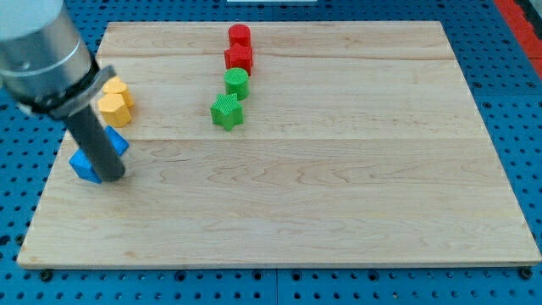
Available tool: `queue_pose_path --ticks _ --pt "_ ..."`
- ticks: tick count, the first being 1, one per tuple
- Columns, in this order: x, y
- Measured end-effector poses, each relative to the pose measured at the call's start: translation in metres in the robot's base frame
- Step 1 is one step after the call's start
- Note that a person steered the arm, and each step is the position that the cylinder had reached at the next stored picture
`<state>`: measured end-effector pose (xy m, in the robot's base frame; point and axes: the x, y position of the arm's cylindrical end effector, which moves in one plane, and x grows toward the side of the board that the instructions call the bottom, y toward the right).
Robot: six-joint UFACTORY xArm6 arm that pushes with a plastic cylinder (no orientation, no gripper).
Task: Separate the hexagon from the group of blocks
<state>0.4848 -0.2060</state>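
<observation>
My tip rests on the board at the view's left, touching a cluster of blocks. A blue block lies just left of the tip, and a second blue block shows behind the rod; their shapes are partly hidden. Above them sit two yellow blocks: a yellow hexagon-like block and another yellow block touching it from above. At the view's top centre a red cylinder, a red block, a green cylinder and a green star form a column.
The wooden board lies on a blue perforated table. The arm's grey body fills the view's top left and hides part of the board edge.
</observation>
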Motion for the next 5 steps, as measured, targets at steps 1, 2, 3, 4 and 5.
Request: queue_pose_path --ticks 1,2,3,4,5 --pt "0.039 0.021" --pt "0.071 -0.048" --pt "0.036 -0.06" --pt "-0.008 -0.035" --pt "-0.014 -0.021"
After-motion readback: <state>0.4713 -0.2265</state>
